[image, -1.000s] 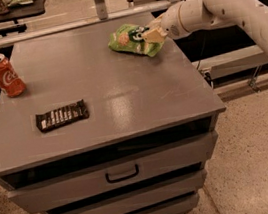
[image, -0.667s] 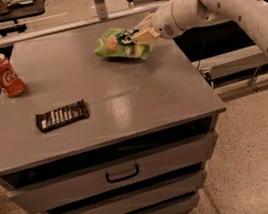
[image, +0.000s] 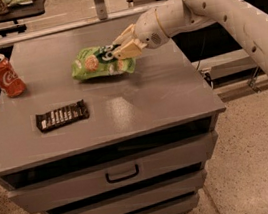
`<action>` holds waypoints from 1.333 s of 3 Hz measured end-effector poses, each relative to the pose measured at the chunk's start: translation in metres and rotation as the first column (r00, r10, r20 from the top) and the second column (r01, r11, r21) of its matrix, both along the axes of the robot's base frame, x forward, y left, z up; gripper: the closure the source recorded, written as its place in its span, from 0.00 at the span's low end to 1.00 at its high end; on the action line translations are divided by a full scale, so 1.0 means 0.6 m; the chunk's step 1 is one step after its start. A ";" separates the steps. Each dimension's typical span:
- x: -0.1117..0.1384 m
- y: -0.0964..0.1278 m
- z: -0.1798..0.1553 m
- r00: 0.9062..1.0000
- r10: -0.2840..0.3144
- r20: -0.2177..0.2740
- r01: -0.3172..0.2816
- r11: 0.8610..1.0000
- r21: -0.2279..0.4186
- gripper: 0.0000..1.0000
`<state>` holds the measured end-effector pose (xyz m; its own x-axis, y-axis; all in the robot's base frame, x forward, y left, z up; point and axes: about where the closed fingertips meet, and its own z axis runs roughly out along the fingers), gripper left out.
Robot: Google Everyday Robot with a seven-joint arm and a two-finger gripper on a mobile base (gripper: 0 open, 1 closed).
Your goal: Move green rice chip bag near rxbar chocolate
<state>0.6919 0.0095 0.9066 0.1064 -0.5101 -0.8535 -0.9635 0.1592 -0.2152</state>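
Note:
The green rice chip bag (image: 97,63) is a crinkly light-green bag with round orange chip pictures, held just above the middle back of the grey table (image: 163,99). My gripper (image: 120,47) is shut on the bag's right upper edge, with the white arm reaching in from the right. The rxbar chocolate (image: 62,115) is a flat dark bar with white lettering, lying at the table's left front, well left and in front of the bag.
A red soda can (image: 5,75) stands upright at the table's left back corner. Drawers (image: 122,174) sit under the tabletop. A rail and shelves run behind the table.
My gripper has carried the bag leftward and toward the front, from the table's back right toward its middle, closer to the bar.

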 end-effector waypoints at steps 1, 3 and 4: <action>-0.042 0.035 -0.005 0.993 0.116 -0.013 -0.116 0.993 0.014 1.00; -0.085 0.070 -0.024 0.973 0.227 -0.046 -0.224 0.973 0.046 0.59; -0.090 0.075 -0.033 0.971 0.230 -0.057 -0.227 0.972 0.058 0.36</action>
